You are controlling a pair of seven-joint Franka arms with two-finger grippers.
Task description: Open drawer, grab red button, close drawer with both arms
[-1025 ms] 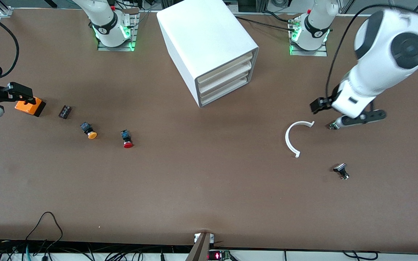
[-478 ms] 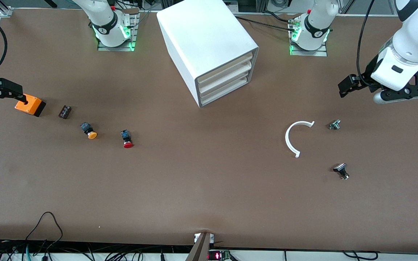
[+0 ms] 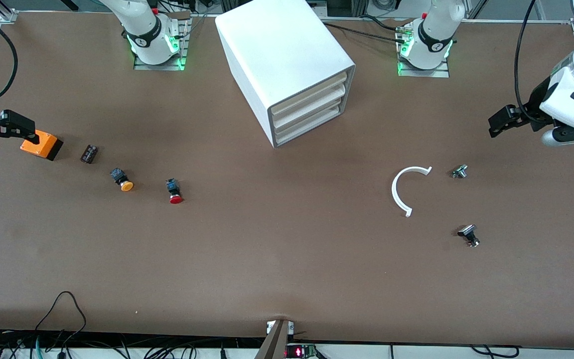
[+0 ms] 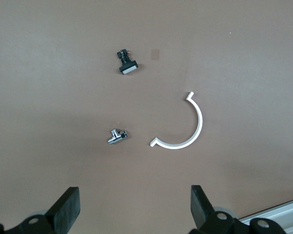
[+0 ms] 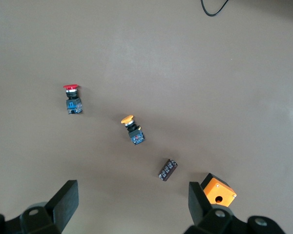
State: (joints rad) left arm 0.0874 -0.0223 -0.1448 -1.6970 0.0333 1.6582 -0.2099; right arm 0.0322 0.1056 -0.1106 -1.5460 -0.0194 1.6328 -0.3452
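Note:
The white cabinet [image 3: 287, 65] stands between the two arm bases, and its lowest drawer [image 3: 311, 127] is closed. The red-capped button [image 3: 175, 192] lies on its side on the table toward the right arm's end; the right wrist view also shows the button [image 5: 72, 100]. My right gripper [image 5: 134, 201] hangs open and empty at that end of the table, beside the orange box. My left gripper [image 4: 135, 202] is open and empty above bare table at the left arm's end, apart from the cabinet.
Near the button lie a yellow-capped button [image 3: 121, 180], a small black block [image 3: 89, 153] and an orange box [image 3: 42, 144]. Toward the left arm's end lie a white curved strip [image 3: 402, 188], a metal fitting [image 3: 459, 171] and a black part [image 3: 469, 234].
The left arm has swung away from over the metal fitting toward its own end of the table. The right gripper has drawn back a little toward the table's edge. Both stay open.

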